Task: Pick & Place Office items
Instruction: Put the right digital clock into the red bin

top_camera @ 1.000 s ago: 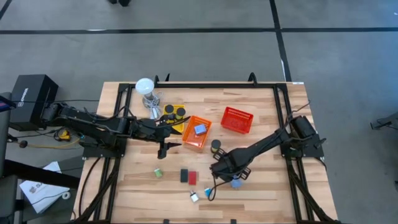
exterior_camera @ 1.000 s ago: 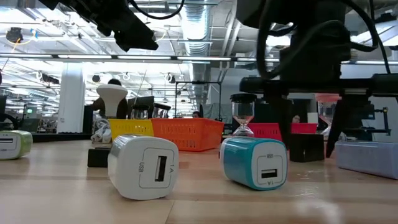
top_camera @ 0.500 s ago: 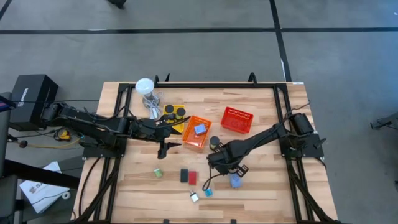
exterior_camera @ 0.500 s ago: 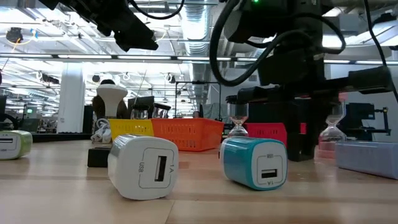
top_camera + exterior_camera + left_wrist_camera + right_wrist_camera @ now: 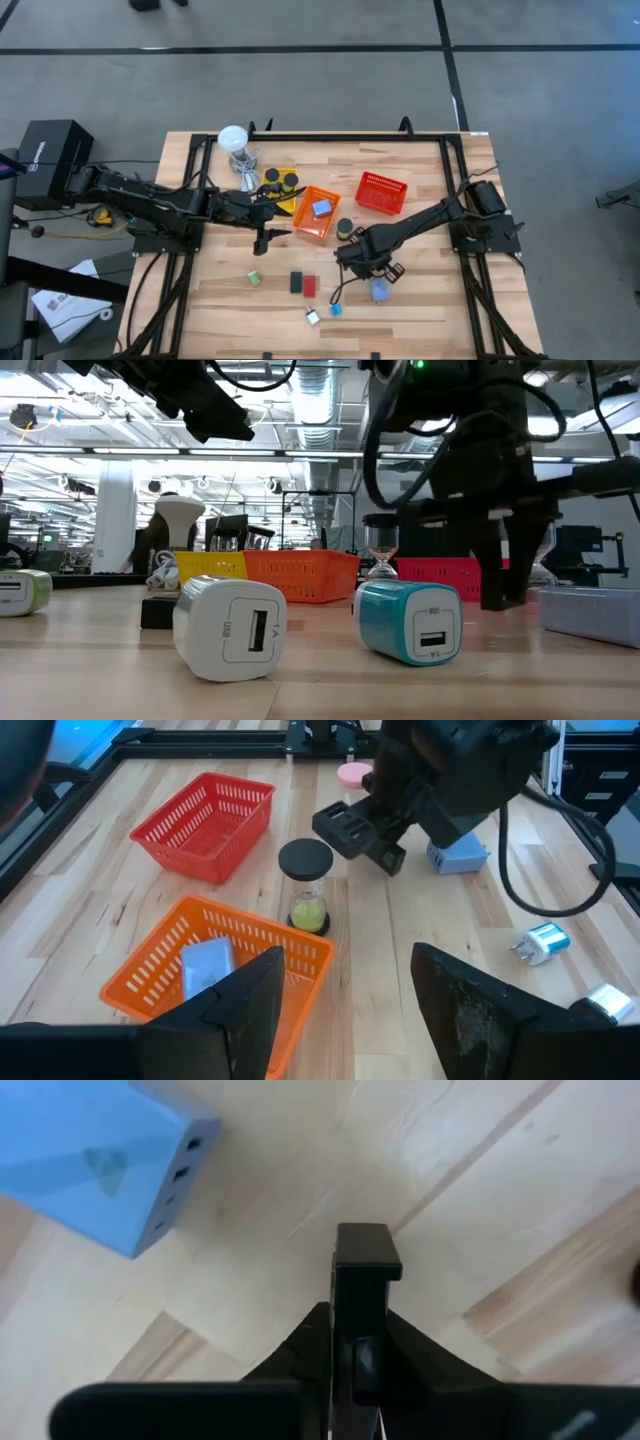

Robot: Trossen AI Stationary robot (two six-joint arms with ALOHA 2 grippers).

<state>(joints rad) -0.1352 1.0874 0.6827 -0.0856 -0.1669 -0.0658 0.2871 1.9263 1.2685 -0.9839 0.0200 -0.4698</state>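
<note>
Because the hourglass (image 5: 305,885) beside the orange basket (image 5: 160,975) looks light, rigid and breakable, grip its black end caps. Right tool (image 5: 360,1295) is clenched on a small black block; left tool (image 5: 340,1010) released.

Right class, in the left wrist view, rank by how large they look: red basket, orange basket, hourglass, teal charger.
1. Orange basket, then red basket; the orange is nearer the camera.
2. Hourglass.
3. Teal charger, smallest.
</note>
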